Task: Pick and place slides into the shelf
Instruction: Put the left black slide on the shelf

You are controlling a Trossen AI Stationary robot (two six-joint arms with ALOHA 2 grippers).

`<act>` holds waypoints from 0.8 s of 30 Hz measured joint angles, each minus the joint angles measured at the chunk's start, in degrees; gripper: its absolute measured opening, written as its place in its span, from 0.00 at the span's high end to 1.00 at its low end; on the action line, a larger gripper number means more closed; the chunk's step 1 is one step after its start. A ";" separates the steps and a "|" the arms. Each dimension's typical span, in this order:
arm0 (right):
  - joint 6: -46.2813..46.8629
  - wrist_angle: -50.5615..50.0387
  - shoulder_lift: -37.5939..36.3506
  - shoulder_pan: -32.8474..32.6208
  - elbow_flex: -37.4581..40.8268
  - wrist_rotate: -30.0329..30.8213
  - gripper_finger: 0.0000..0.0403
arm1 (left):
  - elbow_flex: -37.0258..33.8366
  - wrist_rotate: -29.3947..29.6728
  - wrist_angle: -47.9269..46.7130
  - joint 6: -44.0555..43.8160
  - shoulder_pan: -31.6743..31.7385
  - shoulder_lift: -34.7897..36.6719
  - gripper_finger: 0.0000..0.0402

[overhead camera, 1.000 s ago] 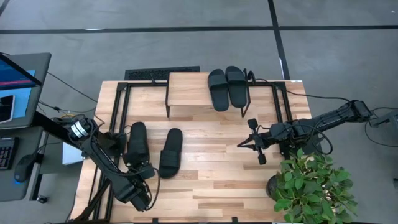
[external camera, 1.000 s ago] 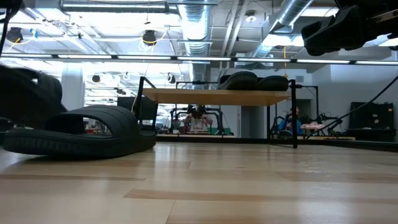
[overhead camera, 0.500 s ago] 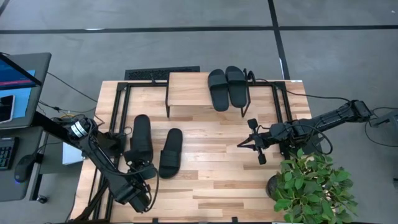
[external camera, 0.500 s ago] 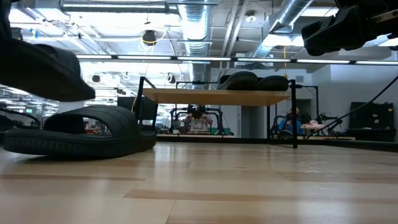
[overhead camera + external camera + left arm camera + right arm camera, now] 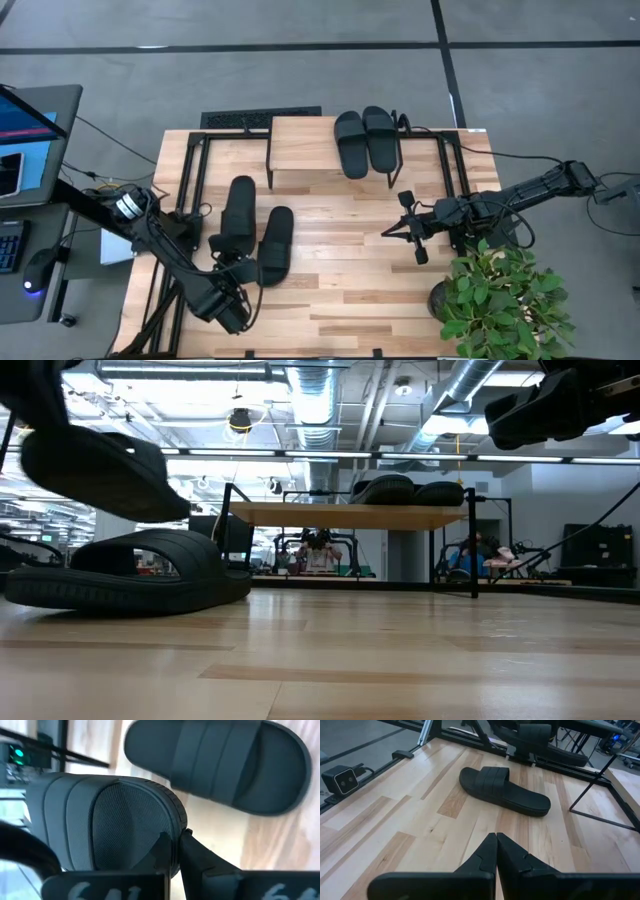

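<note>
Lifted slide (image 5: 238,208) risen, pinched by left gripper (image 5: 243,262) | shelf (image 5: 305,148): two slides (image 5: 366,141) | right gripper (image 5: 393,232) pressed together

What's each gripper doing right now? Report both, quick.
Left gripper: shut on a slide, lifted off the table.
Right gripper: shut, holding nothing, hovering over the table.

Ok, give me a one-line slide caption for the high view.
Left gripper lifts one slide beside another on the table; two slides sit on the shelf; right gripper waits shut.
</note>
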State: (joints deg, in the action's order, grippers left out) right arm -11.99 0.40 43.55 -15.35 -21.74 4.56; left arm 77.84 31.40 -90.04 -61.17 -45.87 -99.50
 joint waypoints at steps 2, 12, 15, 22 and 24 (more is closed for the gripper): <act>0.00 0.00 0.00 0.00 0.00 0.00 1.00 | 0.00 1.75 0.05 1.46 0.55 0.29 1.00; 0.00 -0.02 0.00 0.00 0.00 0.00 1.00 | 0.00 8.17 0.02 6.30 2.46 6.01 1.00; 0.00 -0.02 0.00 0.00 0.00 0.00 1.00 | 0.00 8.23 -0.04 8.38 3.79 7.29 1.00; 0.00 -0.02 0.00 0.00 0.00 0.00 1.00 | 0.00 12.66 0.05 15.64 7.99 9.90 1.00; 0.00 -0.02 0.00 0.00 0.00 0.00 1.00 | 0.05 14.78 -0.03 17.71 9.25 11.04 1.00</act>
State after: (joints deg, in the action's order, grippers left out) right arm -11.99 0.38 43.55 -15.35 -21.74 4.56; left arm 77.89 46.19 -90.07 -43.46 -36.62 -88.46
